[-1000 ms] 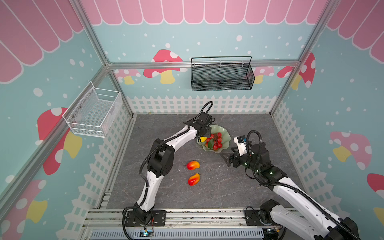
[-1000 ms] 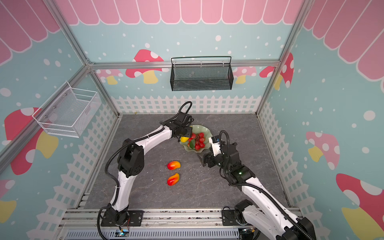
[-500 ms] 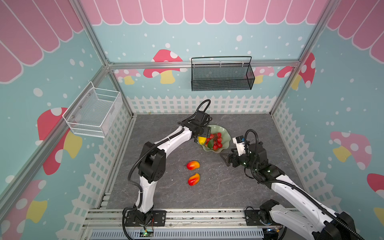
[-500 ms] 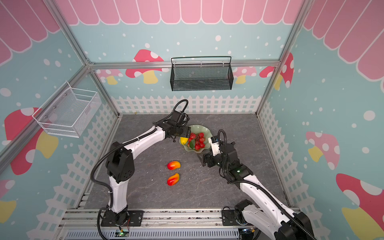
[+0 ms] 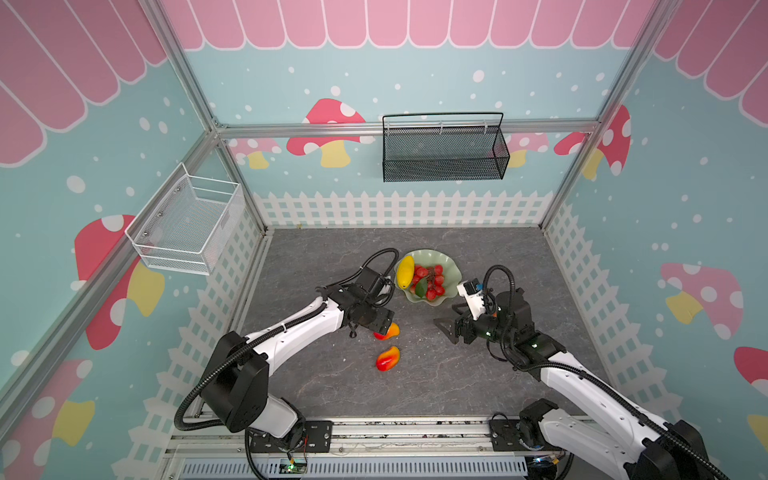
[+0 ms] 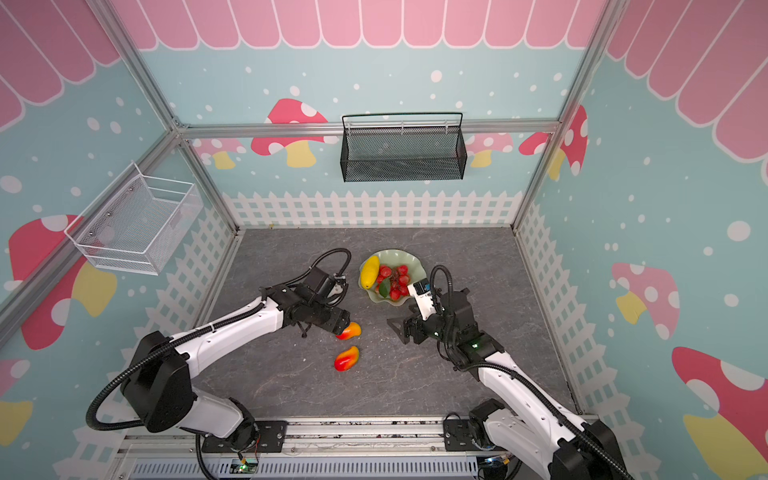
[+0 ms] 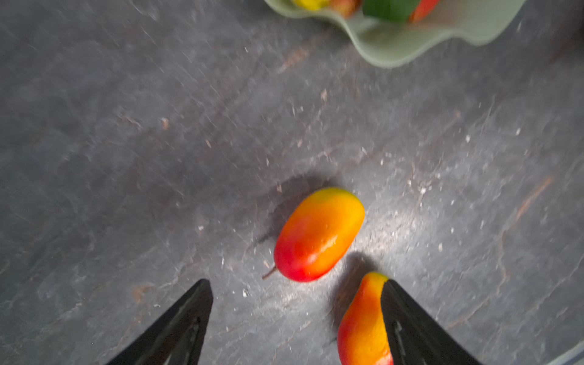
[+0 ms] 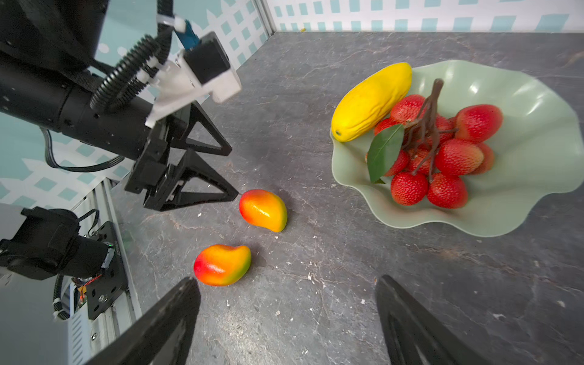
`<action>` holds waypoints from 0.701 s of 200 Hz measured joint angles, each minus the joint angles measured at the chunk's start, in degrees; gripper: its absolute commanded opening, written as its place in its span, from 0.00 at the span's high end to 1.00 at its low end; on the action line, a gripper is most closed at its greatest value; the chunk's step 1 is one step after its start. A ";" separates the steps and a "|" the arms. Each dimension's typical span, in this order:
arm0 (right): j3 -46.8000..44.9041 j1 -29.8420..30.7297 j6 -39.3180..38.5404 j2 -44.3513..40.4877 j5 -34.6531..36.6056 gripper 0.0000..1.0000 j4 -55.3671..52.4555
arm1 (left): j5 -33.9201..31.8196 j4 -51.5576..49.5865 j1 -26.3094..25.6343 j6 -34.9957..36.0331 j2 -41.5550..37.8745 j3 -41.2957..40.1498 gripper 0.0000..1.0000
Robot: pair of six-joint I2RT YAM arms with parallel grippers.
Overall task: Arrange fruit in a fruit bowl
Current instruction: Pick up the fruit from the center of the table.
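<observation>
The pale green fruit bowl stands on the grey floor and shows at the edge of the left wrist view. In it lie a long yellow fruit and a red berry bunch. Two mangoes lie in front of it. My left gripper hangs open over the farther mango. In the left wrist view one mango lies ahead of the jaws, and a finger partly hides the other. My right gripper is open and empty, just in front of the bowl.
A black mesh basket hangs on the back wall. A white wire basket hangs on the left wall. White picket-fence walls close in the floor, and a metal rail runs along the front.
My left gripper opened and let go of the yellow fruit, which now lies in the bowl. It then drew back toward the front to the mangoes. The right arm has barely moved.
</observation>
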 measured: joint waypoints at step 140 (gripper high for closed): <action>-2.62 0.00 0.94 -2.75 -1.31 0.10 0.33 | -4.50 4.76 -4.46 6.78 12.79 1.62 0.24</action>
